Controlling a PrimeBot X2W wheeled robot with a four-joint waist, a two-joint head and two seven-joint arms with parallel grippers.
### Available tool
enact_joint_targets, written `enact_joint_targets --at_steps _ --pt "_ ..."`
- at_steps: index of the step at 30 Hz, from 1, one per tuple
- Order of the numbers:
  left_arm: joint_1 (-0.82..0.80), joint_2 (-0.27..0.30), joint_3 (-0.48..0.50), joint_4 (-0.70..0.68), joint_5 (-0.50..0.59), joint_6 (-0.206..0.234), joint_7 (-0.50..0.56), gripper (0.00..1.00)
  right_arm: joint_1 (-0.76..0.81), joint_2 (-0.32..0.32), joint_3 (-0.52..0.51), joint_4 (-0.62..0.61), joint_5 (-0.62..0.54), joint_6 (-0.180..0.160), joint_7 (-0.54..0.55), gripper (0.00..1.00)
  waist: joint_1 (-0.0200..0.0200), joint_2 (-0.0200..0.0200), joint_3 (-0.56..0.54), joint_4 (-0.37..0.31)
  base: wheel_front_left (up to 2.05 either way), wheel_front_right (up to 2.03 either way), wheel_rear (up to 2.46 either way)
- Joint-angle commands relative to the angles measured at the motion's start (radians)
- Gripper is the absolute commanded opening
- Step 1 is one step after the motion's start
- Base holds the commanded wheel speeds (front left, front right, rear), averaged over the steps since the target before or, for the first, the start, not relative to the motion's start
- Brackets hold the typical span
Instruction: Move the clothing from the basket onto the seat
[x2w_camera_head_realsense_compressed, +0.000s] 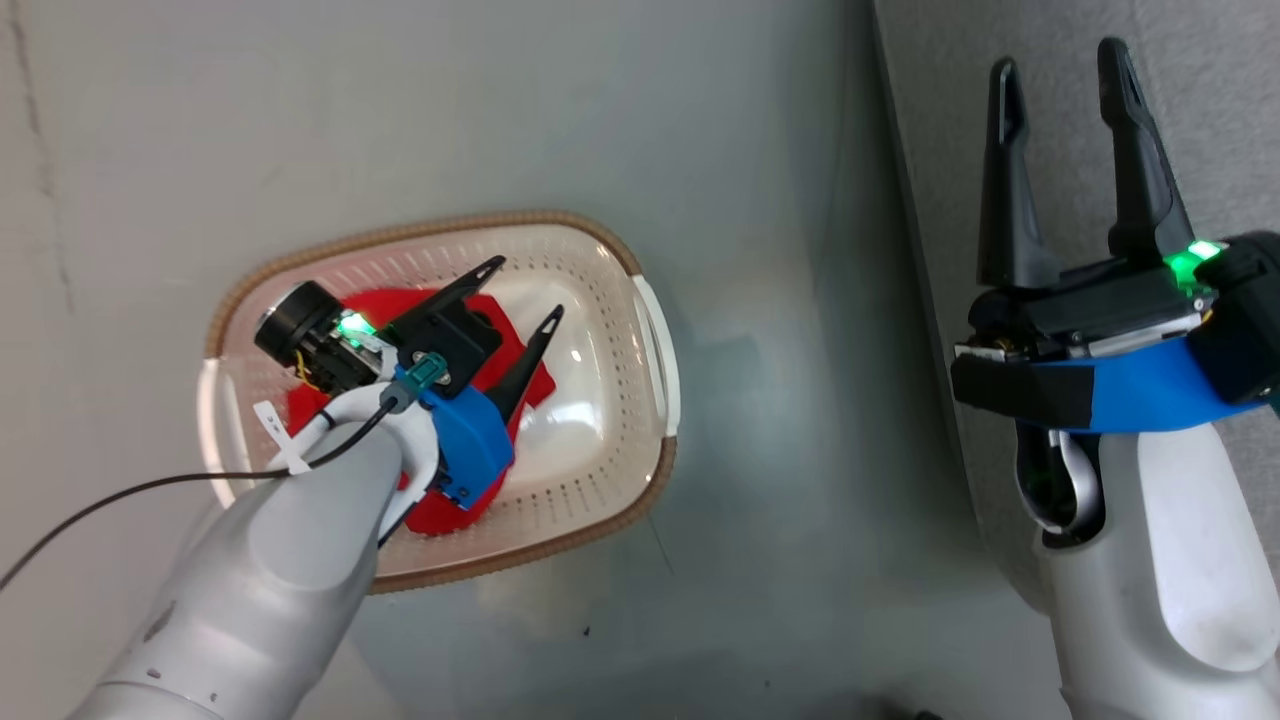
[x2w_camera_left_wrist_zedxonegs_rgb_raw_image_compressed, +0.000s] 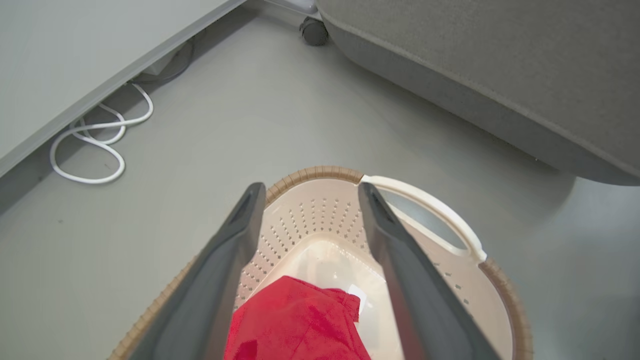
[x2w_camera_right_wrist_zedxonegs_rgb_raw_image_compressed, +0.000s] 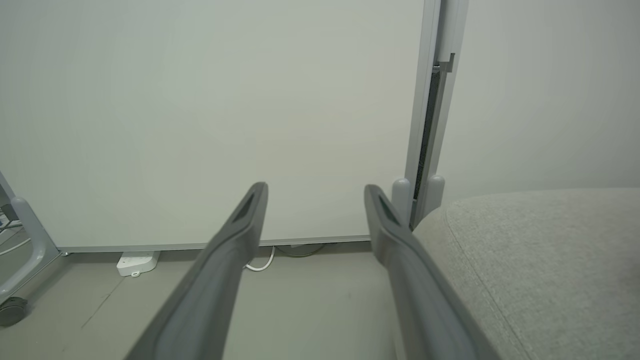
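Note:
The cream basket with a brown rim stands on the grey floor, and red clothing lies in its left half. My left gripper hangs open over the basket, just above the red clothing, fingers spread and nothing between them. In the left wrist view the basket rim and a white handle lie ahead of the left gripper. My right gripper is open and empty over the edge of the grey seat. In the right wrist view the seat lies at the lower right beside my right gripper.
A white cable coils on the floor by a pale wall panel. A caster wheel stands near the seat's corner. A white power strip lies at the foot of a white panel.

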Motion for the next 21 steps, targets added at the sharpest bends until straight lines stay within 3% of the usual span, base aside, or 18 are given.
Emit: enact_joint_targets --at_steps 1,11,21 --pt "-0.017 0.013 -0.007 0.009 -0.006 -0.004 -0.003 1.0 -0.022 0.002 0.004 -0.007 0.007 -0.001 -0.001 1.0 -0.0003 0.0 0.059 -0.027 0.0 0.0 0.0" --pt "-0.115 0.036 -0.204 0.192 -0.051 -0.003 -0.002 1.0 -0.07 0.002 0.013 -0.037 0.028 -0.001 -0.001 1.0 -0.0003 0.0 0.193 -0.059 0.0 0.0 0.0" --pt "-0.186 0.042 -0.381 0.333 -0.101 -0.003 0.068 1.0 -0.1 0.002 0.021 -0.066 0.032 -0.001 -0.001 1.0 -0.0003 0.0 0.283 -0.077 0.0 0.0 0.0"
